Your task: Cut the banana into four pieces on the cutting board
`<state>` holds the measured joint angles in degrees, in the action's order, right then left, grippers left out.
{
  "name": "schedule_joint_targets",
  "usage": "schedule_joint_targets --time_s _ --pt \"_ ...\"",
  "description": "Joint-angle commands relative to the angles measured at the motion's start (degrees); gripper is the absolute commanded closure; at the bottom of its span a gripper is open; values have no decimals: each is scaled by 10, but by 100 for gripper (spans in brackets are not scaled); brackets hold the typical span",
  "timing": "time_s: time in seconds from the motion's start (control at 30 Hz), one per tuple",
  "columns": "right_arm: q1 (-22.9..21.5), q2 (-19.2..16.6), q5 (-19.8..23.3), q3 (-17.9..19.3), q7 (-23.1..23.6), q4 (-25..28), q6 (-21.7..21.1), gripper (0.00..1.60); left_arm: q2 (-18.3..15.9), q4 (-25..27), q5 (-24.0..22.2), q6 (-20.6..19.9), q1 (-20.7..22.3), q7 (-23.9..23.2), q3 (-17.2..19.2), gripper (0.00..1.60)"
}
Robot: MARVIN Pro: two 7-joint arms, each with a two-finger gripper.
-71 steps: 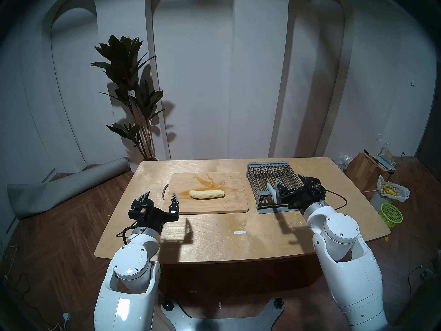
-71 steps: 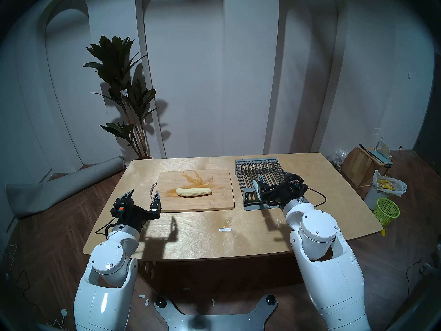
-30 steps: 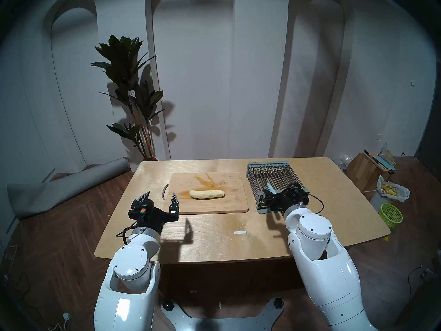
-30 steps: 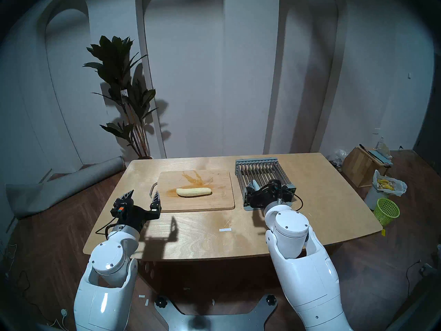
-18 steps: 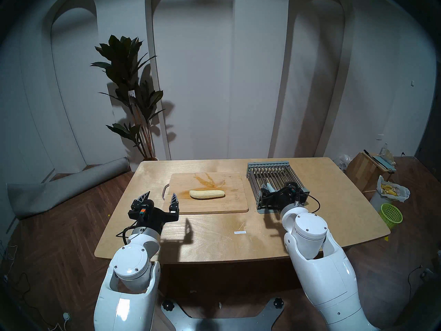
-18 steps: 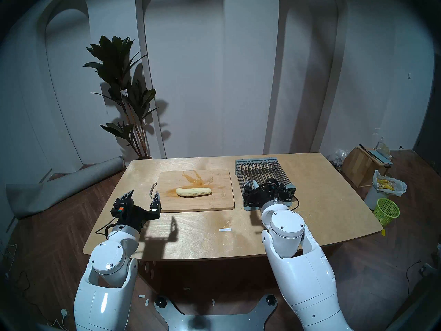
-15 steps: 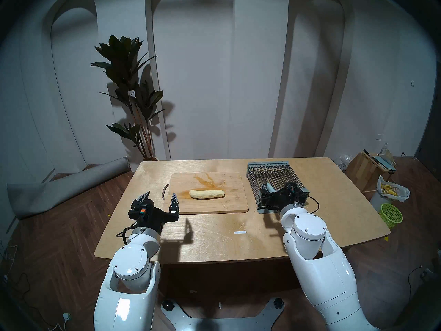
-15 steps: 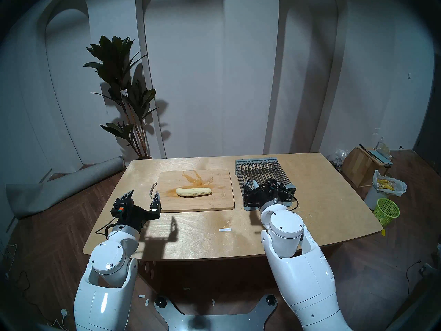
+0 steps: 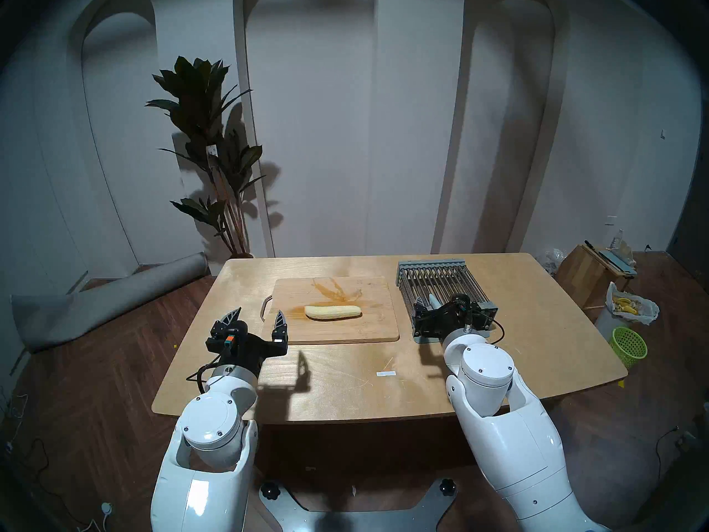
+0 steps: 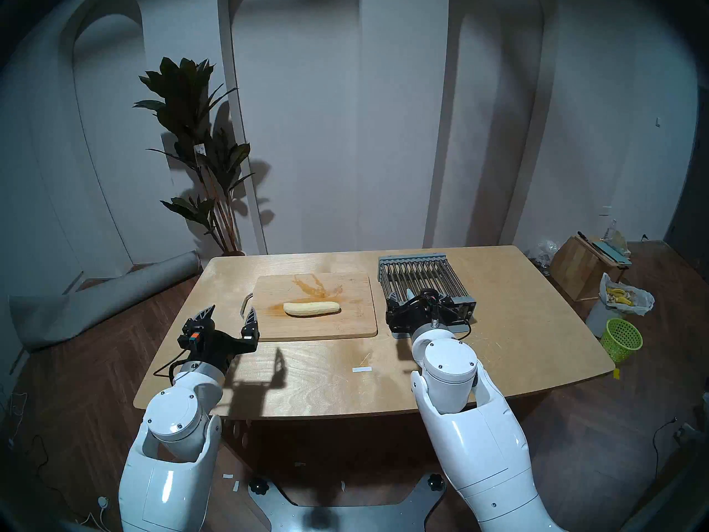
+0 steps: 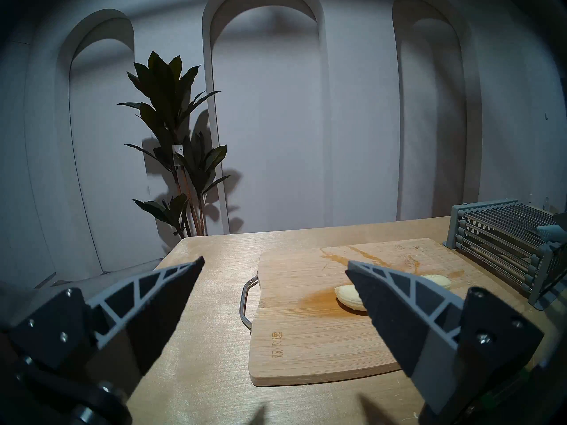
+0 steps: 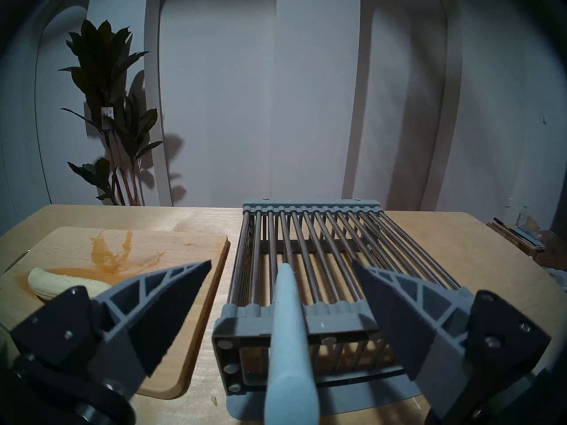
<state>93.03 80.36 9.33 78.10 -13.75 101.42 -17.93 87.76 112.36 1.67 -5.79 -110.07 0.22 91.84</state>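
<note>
I am holding my left claw [image 9: 257, 319] level above the near-left part of the surface [image 9: 345, 381], just off the handle end of the cutting board [image 9: 337, 327]; its 2 fingers are standing wide apart with nothing between them. In the left wrist view the metal loop handle [image 11: 246, 304] is showing between those fingers, and the right finger is covering part of the banana [image 11: 349, 298].

The banana [image 9: 333, 312] is lying whole and peeled across the middle of the cutting board, its long side running parallel to the near edge of the surface, beside the orange-brown stain [image 9: 337, 291]. The cutting board is sitting flat around the centre of the surface, with its handle pointing toward the left edge.

I am holding my right claw [image 12: 281, 266] over the near end of the grey slatted rack [image 9: 441, 285], which is standing toward the far-right part of the surface, just beside the cutting board. This claw is also spread wide. A pale blue-grey handle [image 12: 290, 338] is resting on the rack's near end and running up between the 2 fingers, and neither finger is touching it. Whatever that handle belongs to is hidden from me.
</note>
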Motion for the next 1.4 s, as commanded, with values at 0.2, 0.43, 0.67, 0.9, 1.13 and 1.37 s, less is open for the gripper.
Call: schedule_joint_targets --time_s 0.2,0.43,0.67,0.9,1.13,1.37 --pt "-27 14 -4 -6 -13 -16 10 0 0 12 1 2 3 0 -1 0" --pt "-19 9 1 -2 -13 -15 12 0 0 12 1 2 3 0 -1 0" --pt "-7 3 5 7 -10 -6 12 0 0 12 1 2 3 0 -1 0" --pt "1 -4 13 12 -2 -1 11 0 0 12 1 2 3 0 -1 0" --pt "2 -8 16 10 5 -2 12 0 0 12 1 2 3 0 -1 0" --pt "-4 -9 16 8 7 -7 15 0 0 12 1 2 3 0 -1 0"
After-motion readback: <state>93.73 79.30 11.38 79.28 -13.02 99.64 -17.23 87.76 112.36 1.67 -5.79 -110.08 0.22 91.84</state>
